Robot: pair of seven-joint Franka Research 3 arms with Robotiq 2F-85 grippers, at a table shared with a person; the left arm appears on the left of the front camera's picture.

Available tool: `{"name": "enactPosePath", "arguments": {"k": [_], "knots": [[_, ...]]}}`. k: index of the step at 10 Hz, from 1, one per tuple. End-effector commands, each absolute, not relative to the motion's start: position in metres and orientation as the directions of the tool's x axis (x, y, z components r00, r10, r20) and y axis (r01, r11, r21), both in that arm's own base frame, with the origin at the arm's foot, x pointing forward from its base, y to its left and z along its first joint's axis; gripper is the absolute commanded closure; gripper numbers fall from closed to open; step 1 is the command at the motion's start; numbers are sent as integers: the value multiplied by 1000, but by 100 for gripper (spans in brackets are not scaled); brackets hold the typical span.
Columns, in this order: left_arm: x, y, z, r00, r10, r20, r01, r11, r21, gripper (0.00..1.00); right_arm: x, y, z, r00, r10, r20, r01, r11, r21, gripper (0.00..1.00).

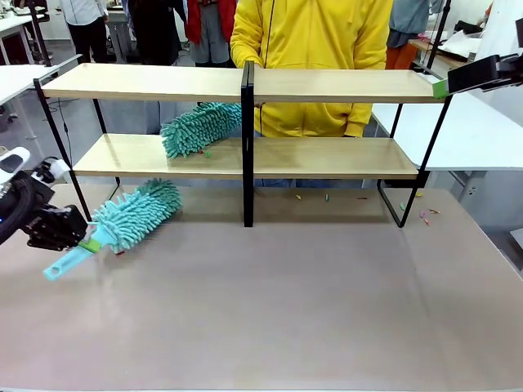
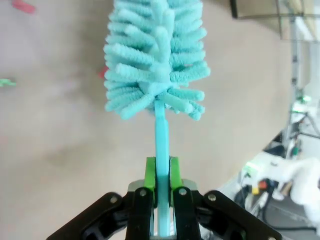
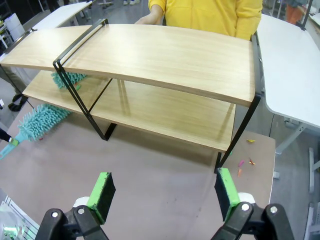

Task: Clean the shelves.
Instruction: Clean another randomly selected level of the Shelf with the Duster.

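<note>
Left fingers (image 2: 150,172): closed tight on the thin handle of the teal duster (image 2: 155,60), low at the near left of the tabletop (image 1: 286,327).
Held duster: fluffy head angled toward the rack, resting on or just above the tabletop (I cannot tell which).
Step in hand: judged as duster picked up, wiping not yet begun.
Scraps (image 1: 425,216): small coloured bits on the tabletop near the rack's right foot.
Shelves (image 1: 343,86): the two-tier rack stands across the far half of the tabletop, both boards level.
Second duster (image 1: 200,126): held by the person over the lower board, left of the centre post.
Right fingers (image 3: 102,195): spread wide, holding nothing, up by the upper board's right end.
Next move: likely lifting the head onto a board and sweeping along it, clear of the centre post.
Person (image 1: 310,49): standing behind the rack.
Writing: none readable.
</note>
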State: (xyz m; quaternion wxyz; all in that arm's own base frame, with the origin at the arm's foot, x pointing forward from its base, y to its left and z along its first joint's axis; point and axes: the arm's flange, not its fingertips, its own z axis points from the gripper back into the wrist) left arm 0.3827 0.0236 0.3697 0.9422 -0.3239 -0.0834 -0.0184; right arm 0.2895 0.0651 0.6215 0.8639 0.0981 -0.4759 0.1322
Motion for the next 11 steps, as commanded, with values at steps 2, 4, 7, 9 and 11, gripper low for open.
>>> {"name": "enactPosePath", "arguments": {"k": [2, 4, 7, 9, 11], "knots": [[378, 36, 373, 969, 187, 163, -62, 819, -571, 88, 290, 63, 621, 510, 141, 849, -330, 943, 42, 0], [365, 41, 379, 955, 240, 177, -115, 844, -523, 88, 290, 63, 621, 510, 141, 849, -330, 943, 42, 0], [342, 49, 390, 939, 289, 188, -192, 892, -409, 88, 290, 63, 621, 510, 141, 849, -330, 943, 42, 0], [323, 47, 391, 971, 150, 186, -77, 934, -350, 88, 290, 63, 621, 510, 141, 849, -330, 943, 42, 0], [311, 48, 396, 977, 112, 183, -56, 957, -285, 88, 290, 63, 621, 510, 141, 849, -330, 943, 42, 0]]}}
